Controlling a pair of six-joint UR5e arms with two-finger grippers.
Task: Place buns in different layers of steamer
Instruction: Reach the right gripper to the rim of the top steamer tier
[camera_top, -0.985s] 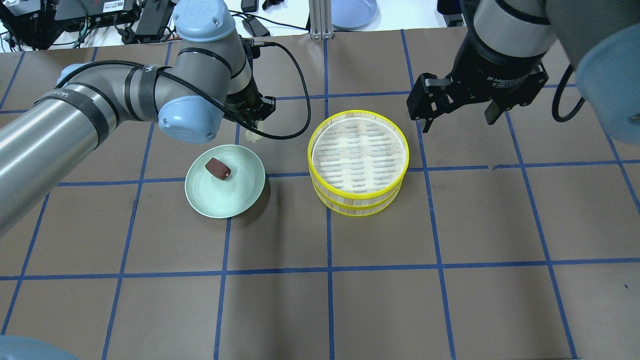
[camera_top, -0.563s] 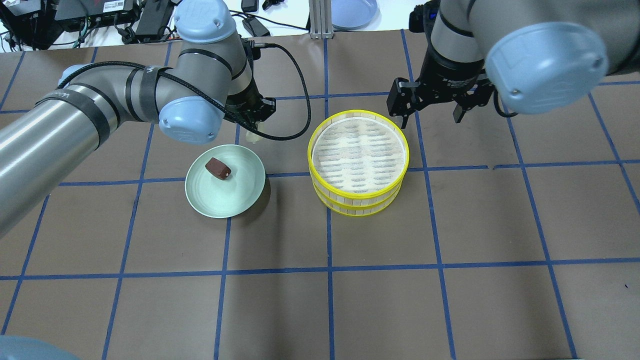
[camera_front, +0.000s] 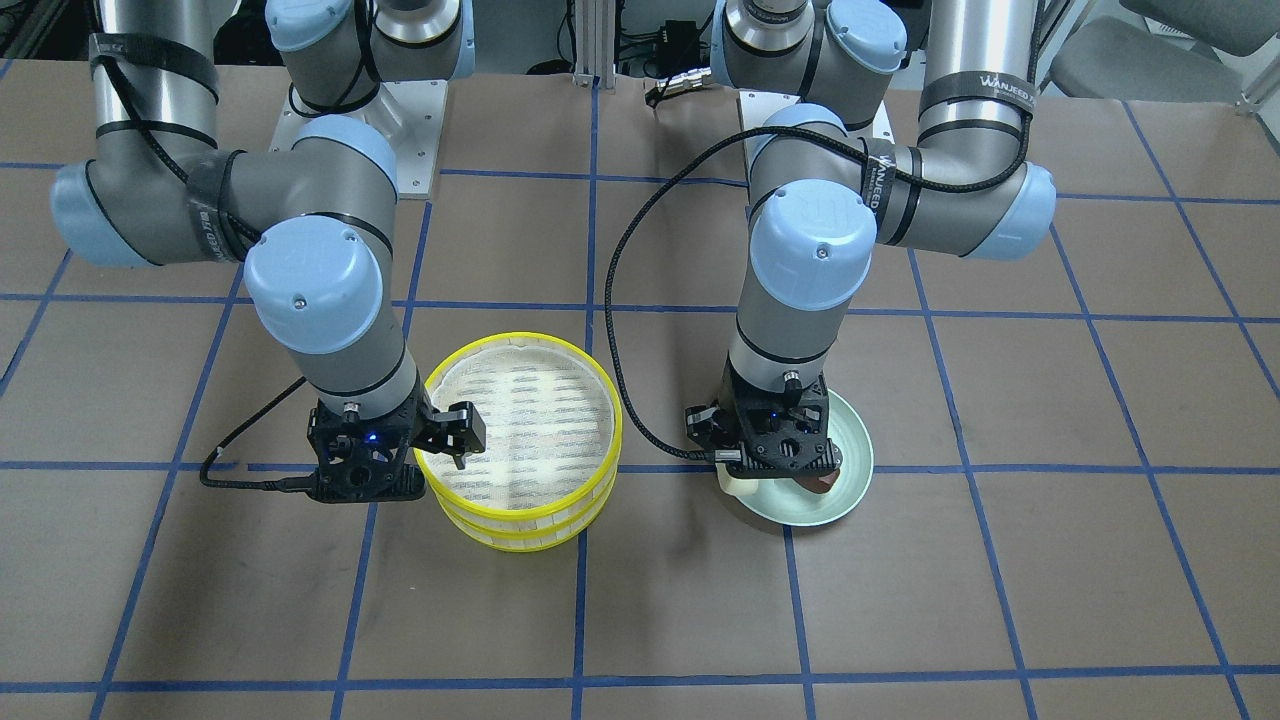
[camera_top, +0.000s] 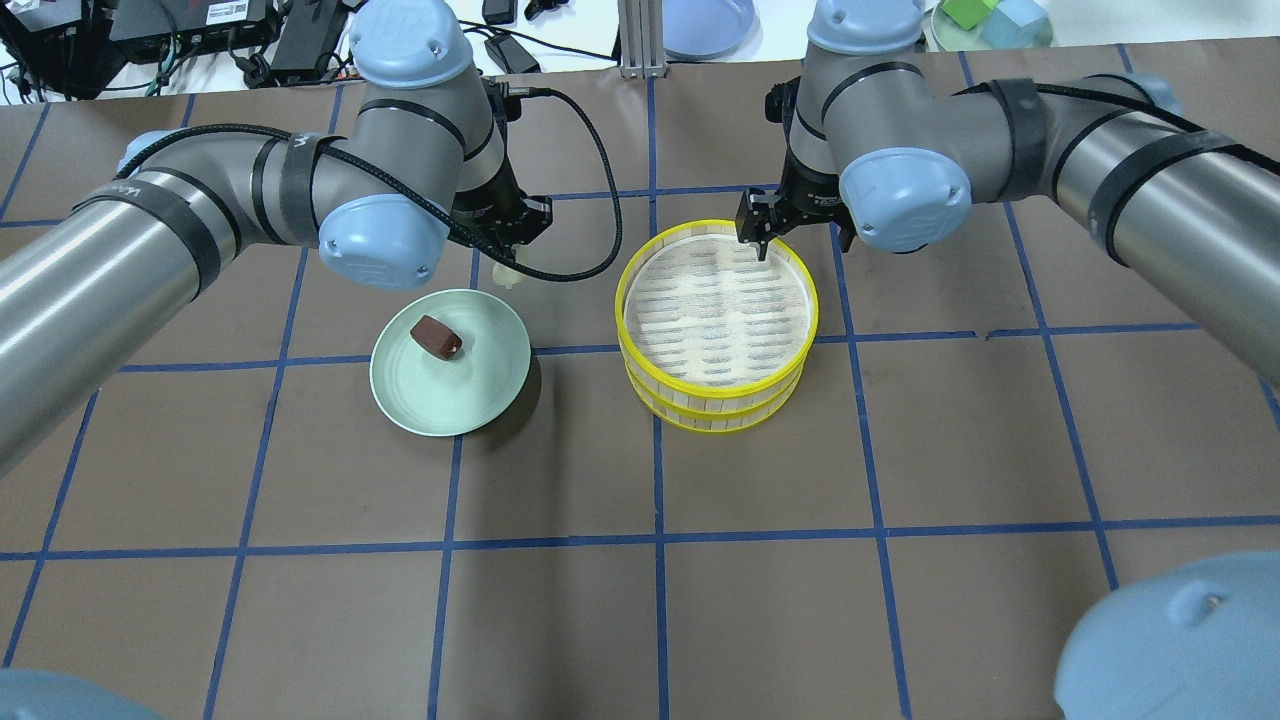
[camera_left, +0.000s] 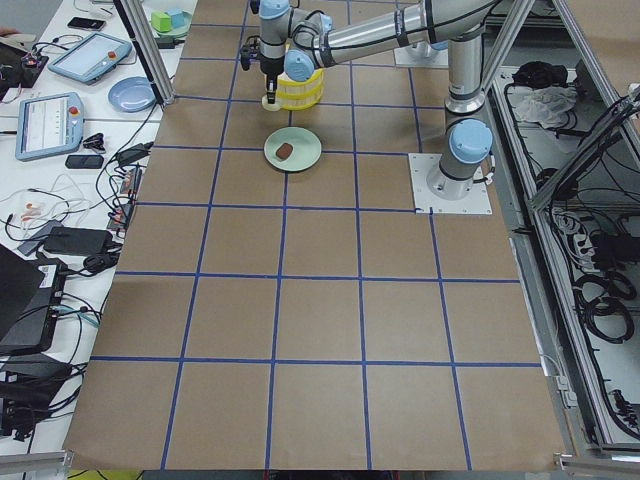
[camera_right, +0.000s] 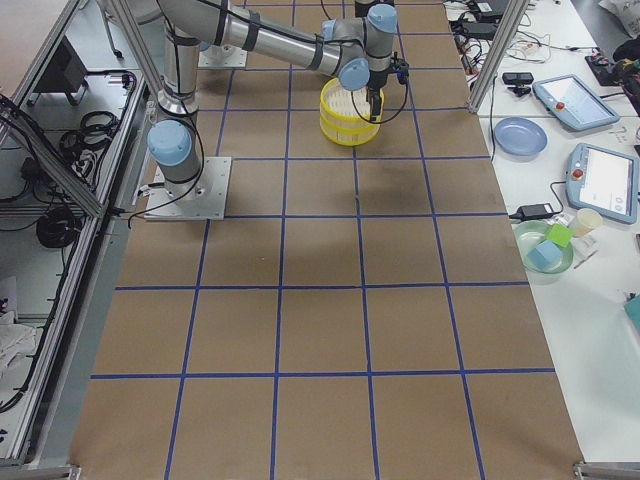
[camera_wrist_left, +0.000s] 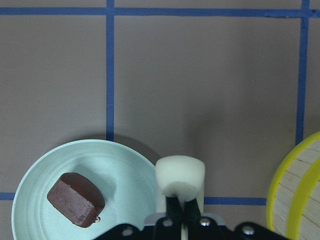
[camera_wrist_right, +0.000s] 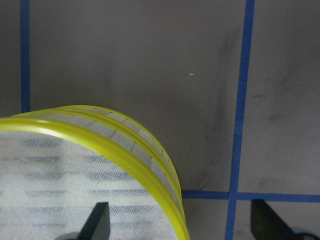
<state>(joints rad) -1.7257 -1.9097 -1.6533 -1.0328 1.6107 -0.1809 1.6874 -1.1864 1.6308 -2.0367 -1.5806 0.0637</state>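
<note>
From overhead: left gripper (camera_top: 506, 260), jaws clamped on the cream bun (camera_top: 508, 275), at the plate's (camera_top: 440, 400) 1 o'clock; right gripper (camera_top: 800, 236), jaws apart, straddles the steamer's (camera_top: 716, 408) 1 o'clock rim

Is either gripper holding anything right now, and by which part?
The left gripper pinches the cream bun by one end; the right gripper is open, holding nothing.

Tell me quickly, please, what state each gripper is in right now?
Left gripper: shut on the cream bun.
Right gripper: open, straddling the steamer rim.
</note>
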